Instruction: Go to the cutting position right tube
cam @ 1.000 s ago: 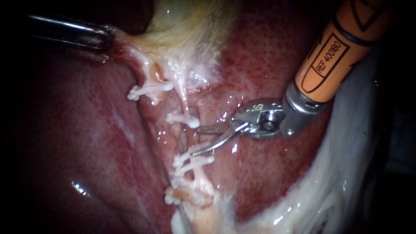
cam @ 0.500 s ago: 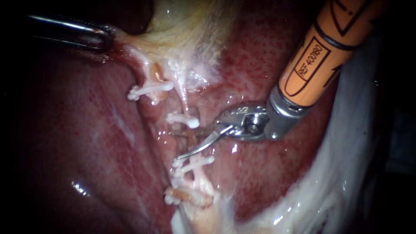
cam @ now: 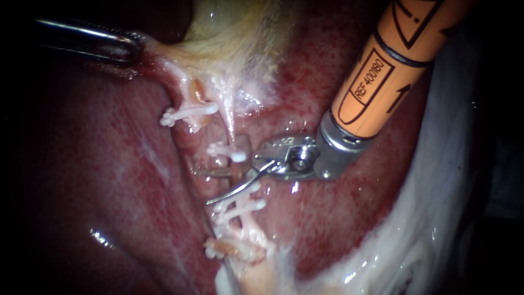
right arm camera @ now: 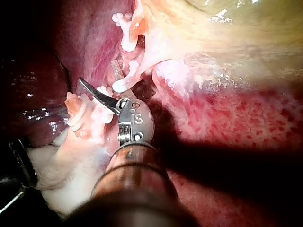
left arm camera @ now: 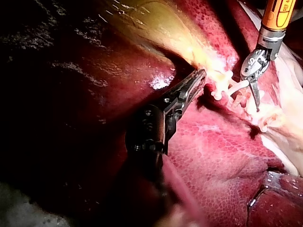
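Observation:
My right instrument point(cam: 201, 187), on an orange shaft, has scissor blades standing open. One blade lies on each side of the right tube point(cam: 235, 172), between the upper white clip point(cam: 229, 152) and the paired lower clips point(cam: 238, 208). The right wrist view shows these blades point(right arm camera: 97, 76) spread around the tube next to a clip point(right arm camera: 124, 81). A clipped stump point(cam: 188, 113) sits to the left of the tube, and another point(cam: 226, 249) lies below. My left instrument point(cam: 134, 49) at the upper left is shut on tissue at the gallbladder point(cam: 240, 33) neck, as its wrist view point(left arm camera: 198, 78) confirms.
Red liver point(cam: 109, 164) surrounds the clipped tubes on both sides. White fatty tissue point(cam: 426, 229) runs along the lower right. The orange shaft point(cam: 382, 71) crosses the upper right of the field.
My right instrument has slid left toward the tubes, and its open blades now reach across the right tube between the clips. The left instrument has held still.

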Controlling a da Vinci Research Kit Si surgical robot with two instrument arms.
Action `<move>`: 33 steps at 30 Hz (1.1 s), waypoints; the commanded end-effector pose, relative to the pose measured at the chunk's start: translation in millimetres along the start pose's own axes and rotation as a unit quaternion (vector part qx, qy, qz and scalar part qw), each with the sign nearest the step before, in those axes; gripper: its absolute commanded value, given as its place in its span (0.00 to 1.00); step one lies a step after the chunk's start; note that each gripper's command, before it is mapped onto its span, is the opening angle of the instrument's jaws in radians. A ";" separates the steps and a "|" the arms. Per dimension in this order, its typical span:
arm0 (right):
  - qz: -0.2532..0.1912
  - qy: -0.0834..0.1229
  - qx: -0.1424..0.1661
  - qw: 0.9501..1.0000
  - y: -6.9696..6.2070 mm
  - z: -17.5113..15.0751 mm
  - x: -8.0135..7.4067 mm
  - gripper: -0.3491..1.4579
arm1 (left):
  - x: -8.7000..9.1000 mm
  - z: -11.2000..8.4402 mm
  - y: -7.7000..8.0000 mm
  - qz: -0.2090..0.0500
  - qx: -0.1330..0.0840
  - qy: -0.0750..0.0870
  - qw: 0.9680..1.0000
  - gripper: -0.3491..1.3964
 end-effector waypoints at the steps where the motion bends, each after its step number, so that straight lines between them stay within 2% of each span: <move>1: -0.001 0.000 0.000 1.000 0.0 0.1 0.0 0.98 | 0.0 0.0 0.0 0.000 0.000 0.000 1.000 0.00; 7: -0.001 0.009 0.011 1.000 -0.5 0.3 0.2 0.98 | 0.0 0.0 0.0 0.000 0.000 0.000 1.000 0.00; 11: -0.002 0.015 0.021 1.000 -1.4 0.5 0.6 0.98 | 0.0 0.0 0.0 0.000 0.000 0.000 1.000 0.00; 19: -0.002 0.032 0.038 0.999 -3.7 1.1 2.5 0.98 | 0.0 0.0 0.0 0.000 0.000 0.000 1.000 0.00; 23: -0.002 0.036 0.043 0.998 -4.3 1.3 3.3 0.97 | 0.0 0.0 0.0 0.000 0.000 0.000 1.000 0.00; 33: -0.002 0.038 0.046 0.998 -4.5 1.3 3.5 0.97 | 0.0 0.0 0.0 0.000 0.000 0.000 1.000 0.00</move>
